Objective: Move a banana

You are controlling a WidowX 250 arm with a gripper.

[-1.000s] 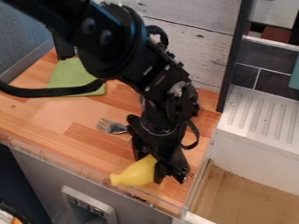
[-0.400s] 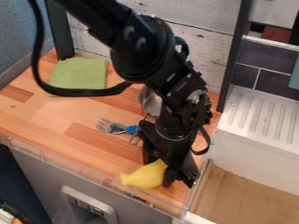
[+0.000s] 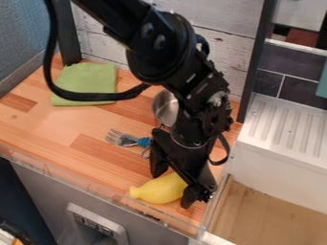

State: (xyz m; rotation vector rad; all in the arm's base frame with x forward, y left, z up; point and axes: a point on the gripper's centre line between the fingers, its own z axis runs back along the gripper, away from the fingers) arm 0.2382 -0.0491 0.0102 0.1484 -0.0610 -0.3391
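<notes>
The black gripper (image 3: pixel 172 190) hangs over the right front part of the wooden counter, its fingers spread open with one on each side of the yellow banana (image 3: pixel 158 189). The banana lies near the counter's front edge, its narrow tip pointing left. Its right end is hidden behind the gripper.
A fork with a blue handle (image 3: pixel 125 139) lies behind and left of the gripper, near a metal pan (image 3: pixel 165 108). The green cloth (image 3: pixel 86 82) is at the back left. A clear rim (image 3: pixel 96 184) runs along the front; the white sink (image 3: pixel 275 158) stands to the right.
The arm and the banana have shifted right from where they were a second ago. Since the later earlier frame, the fingers have spread apart, while the banana has stayed nearly in place.
</notes>
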